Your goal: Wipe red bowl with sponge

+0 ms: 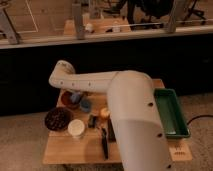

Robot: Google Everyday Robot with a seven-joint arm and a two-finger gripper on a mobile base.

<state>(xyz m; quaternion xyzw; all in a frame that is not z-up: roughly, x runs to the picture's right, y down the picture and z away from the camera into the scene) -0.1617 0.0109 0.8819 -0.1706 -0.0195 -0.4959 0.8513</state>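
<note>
Just working with the one camera view here, looking down on a light wooden table sitting on a speckled grey floor. Seeing a dark low wall running behind it and a railing with pale posts above that. Spotting a second table further back past the railing, holding a few small things, can't tell what, and what's looking like an office chair at the top. Noticing a big white arm filling the lower middle, reaching up and left across the table, bending at the far left and dropping down to the gripper, hanging right over the red bowl near the table's back left corner. Seeing the sponge only as a pale bluish patch right at the gripper, over the bowl. Not managing to tell whether the gripper is gripping it or not. Counting now: two bowls, meaning the red bowl plus a bigger brown bowl in front of it near the left edge. Counting one white cup just beside the brown bowl, and one blue cup-like thing just right of the red bowl. Also getting one small dark object, one orange thing next to it, one long black tool lying toward the front edge, and one green tray at the right end. Also catching one dark cable on the floor right of the tray.
</note>
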